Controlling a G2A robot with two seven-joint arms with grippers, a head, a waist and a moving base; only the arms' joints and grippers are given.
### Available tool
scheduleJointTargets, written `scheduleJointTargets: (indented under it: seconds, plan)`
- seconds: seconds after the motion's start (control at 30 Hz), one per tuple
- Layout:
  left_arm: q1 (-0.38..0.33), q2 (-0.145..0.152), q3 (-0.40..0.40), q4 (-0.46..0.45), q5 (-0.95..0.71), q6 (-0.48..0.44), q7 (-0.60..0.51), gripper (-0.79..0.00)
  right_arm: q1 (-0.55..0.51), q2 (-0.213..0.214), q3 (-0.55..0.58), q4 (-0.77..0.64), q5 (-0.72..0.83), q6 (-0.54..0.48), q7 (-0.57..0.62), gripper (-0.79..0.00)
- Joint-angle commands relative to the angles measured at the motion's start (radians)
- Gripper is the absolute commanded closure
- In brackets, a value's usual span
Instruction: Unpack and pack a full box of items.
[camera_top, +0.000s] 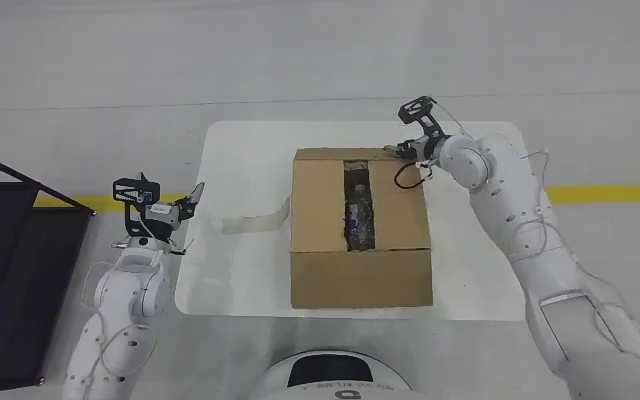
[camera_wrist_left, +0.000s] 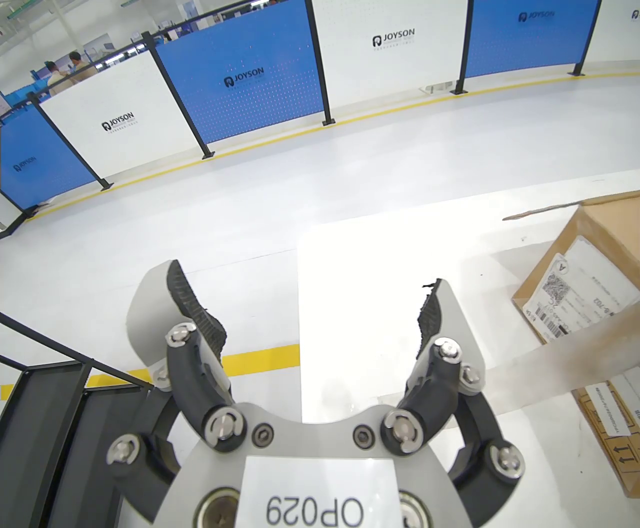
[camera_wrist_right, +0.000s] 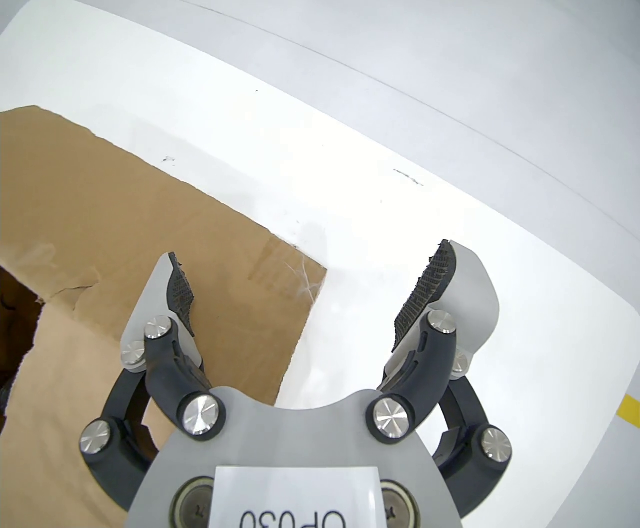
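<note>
A brown cardboard box (camera_top: 361, 228) stands in the middle of the white table (camera_top: 248, 150). Its two top flaps lie almost flat with a narrow gap between them, where dark items (camera_top: 358, 208) show inside. My right gripper (camera_top: 401, 148) hovers open over the box's far right corner (camera_wrist_right: 280, 280), nothing between its fingers. My left gripper (camera_top: 190, 200) hangs open at the table's left edge, apart from the box (camera_wrist_left: 590, 280). A strip of peeled tape (camera_top: 255, 220) trails from the box's left side onto the table.
A dark rack (camera_top: 30, 250) stands on the floor left of the table. A yellow floor line (camera_top: 590, 192) runs behind the table. Blue and white partition panels (camera_wrist_left: 240, 85) ring the area in the left wrist view.
</note>
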Motion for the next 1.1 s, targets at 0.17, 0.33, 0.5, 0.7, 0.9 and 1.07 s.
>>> scheduleJointTargets:
  seconds: [0.17, 0.33, 0.5, 0.7, 0.9, 1.07]
  plan:
    - [0.0, 0.0, 0.0, 0.0, 0.0, 0.0, 0.0, -0.785, -0.148, 0.053, 0.182, -0.156, 0.119, -0.158, 0.003, -0.785]
    - [0.0, 0.0, 0.0, 0.0, 0.0, 0.0, 0.0, -0.785, -0.236, 0.075, 0.271, -0.233, 0.257, -0.29, 0.004, -0.785]
    - [0.0, 0.0, 0.0, 0.0, 0.0, 0.0, 0.0, -0.785, -0.236, 0.075, 0.271, -0.233, 0.257, -0.29, 0.004, -0.785]
    - [0.0, 0.0, 0.0, 0.0, 0.0, 0.0, 0.0, -0.785, -0.236, 0.075, 0.271, -0.233, 0.257, -0.29, 0.004, -0.785]
    - [0.0, 0.0, 0.0, 0.0, 0.0, 0.0, 0.0, -0.785, -0.205, 0.068, 0.209, -0.218, 0.399, -0.431, 0.066, -0.785]
    - [0.0, 0.0, 0.0, 0.0, 0.0, 0.0, 0.0, -0.785, -0.173, 0.068, 0.149, -0.174, 0.537, -0.567, 0.164, -0.785]
